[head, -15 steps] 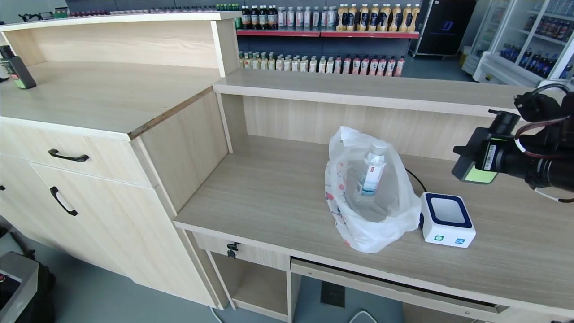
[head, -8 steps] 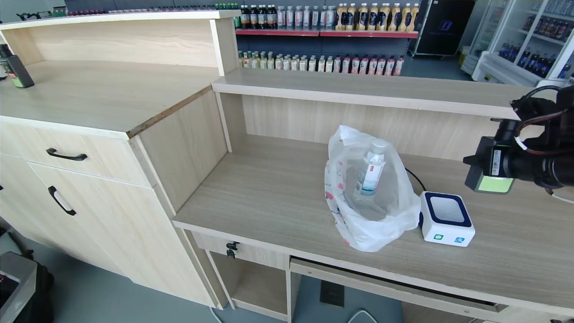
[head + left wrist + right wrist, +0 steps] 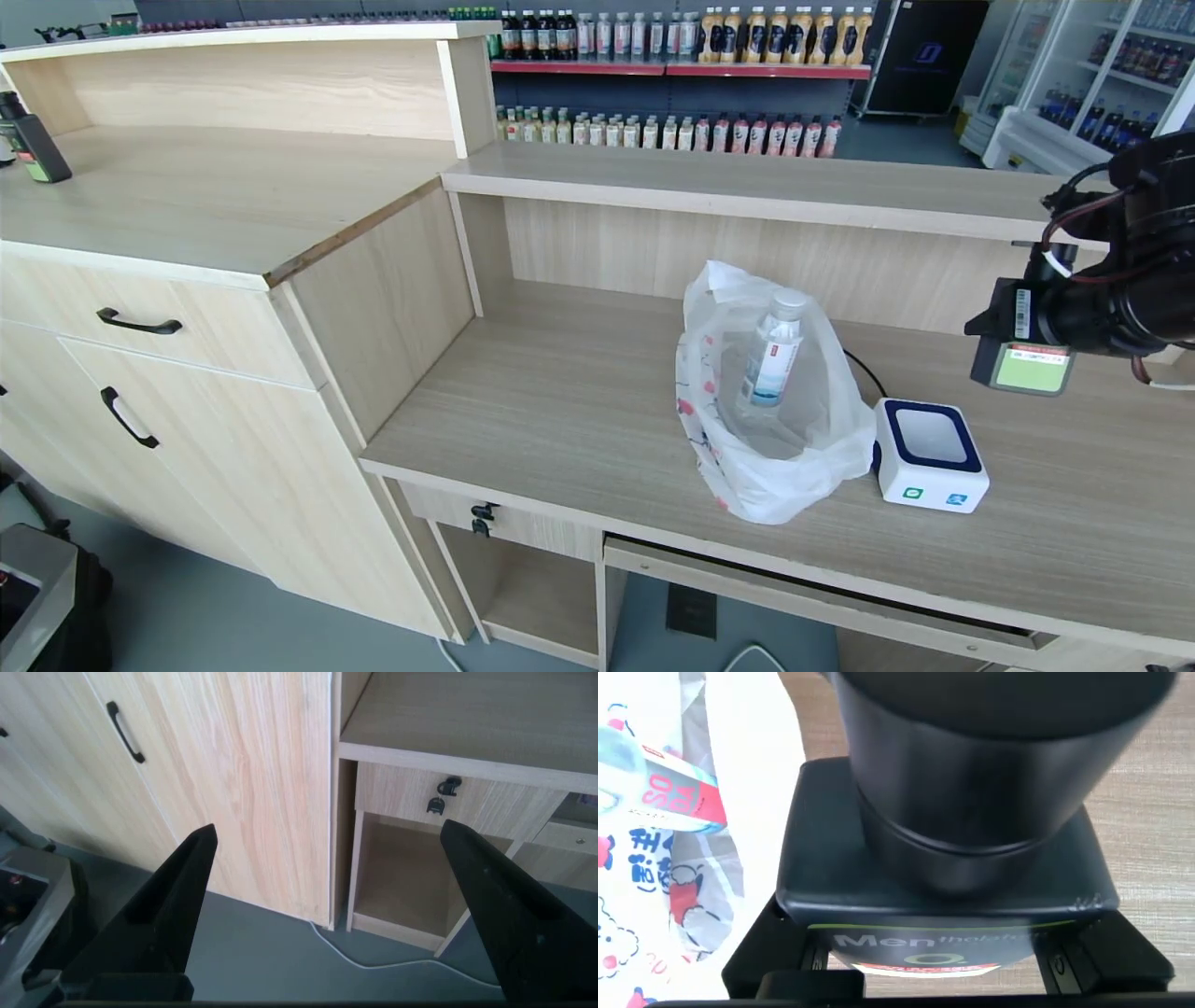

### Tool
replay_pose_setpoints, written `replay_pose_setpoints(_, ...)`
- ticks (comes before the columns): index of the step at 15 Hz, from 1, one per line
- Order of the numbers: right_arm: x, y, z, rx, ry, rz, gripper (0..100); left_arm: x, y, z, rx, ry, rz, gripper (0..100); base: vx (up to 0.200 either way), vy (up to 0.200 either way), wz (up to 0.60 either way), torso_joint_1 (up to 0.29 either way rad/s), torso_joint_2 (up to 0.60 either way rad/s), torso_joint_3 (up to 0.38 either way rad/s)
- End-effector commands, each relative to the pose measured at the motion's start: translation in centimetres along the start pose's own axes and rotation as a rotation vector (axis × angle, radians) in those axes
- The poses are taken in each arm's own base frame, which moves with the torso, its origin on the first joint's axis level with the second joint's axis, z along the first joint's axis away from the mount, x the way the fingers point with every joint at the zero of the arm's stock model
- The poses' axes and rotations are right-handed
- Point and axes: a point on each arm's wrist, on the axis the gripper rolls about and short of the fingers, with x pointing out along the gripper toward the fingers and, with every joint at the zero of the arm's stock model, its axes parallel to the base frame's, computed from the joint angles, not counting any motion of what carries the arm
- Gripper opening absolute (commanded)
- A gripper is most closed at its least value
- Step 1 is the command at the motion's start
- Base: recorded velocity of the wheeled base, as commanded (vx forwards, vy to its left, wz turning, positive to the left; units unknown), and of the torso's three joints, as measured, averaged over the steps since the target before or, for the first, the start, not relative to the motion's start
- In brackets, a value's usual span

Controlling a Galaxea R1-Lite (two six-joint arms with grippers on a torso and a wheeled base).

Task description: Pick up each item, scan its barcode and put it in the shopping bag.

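Looking down at the tabletop, we see the right gripper clenched around a dark bottle with a green label, held in the air clear of the wood surface. It hangs to the right of the scanner, apart from it, with its label side turned downward. From the right wrist we see the bottle's broad cap and dark shoulder close up, with the bag's printed plastic just beside it. The white shopping bag stands open on the tabletop, touching the scanner's left side, and a clear water bottle leans inside it. A second dark bottle stands on the higher counter far to the left. Our left gripper is released, fingers spread wide, low beside the cabinet front above the grey floor.
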Motion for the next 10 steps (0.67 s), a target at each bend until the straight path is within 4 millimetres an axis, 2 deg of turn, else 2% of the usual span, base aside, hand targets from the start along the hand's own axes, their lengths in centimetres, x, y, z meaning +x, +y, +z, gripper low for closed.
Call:
replay_pose_setpoints(1, 2.0, 0.6, -0.6, -0.016, 0.067, 0.002, 0, 0.0, 0.0, 0.0, 0.0, 0.0, 0.001, 100, 0.0, 0.0, 0.0, 0.0, 0.0, 0.0)
replay_pose_setpoints(4, 3.3, 0.9, -1.2, -0.026, 0.109, 0.003, 0, 0.0, 0.0, 0.0, 0.0, 0.0, 0.001, 100, 0.0, 0.0, 0.0, 0.0, 0.0, 0.0)
replay_pose_setpoints(10, 3.5, 3.1, -2.2, -0.047, 0.153, 0.045, 0, 0.0, 0.0, 0.0, 0.0, 0.0, 0.001, 100, 0.0, 0.0, 0.0, 0.0, 0.0, 0.0)
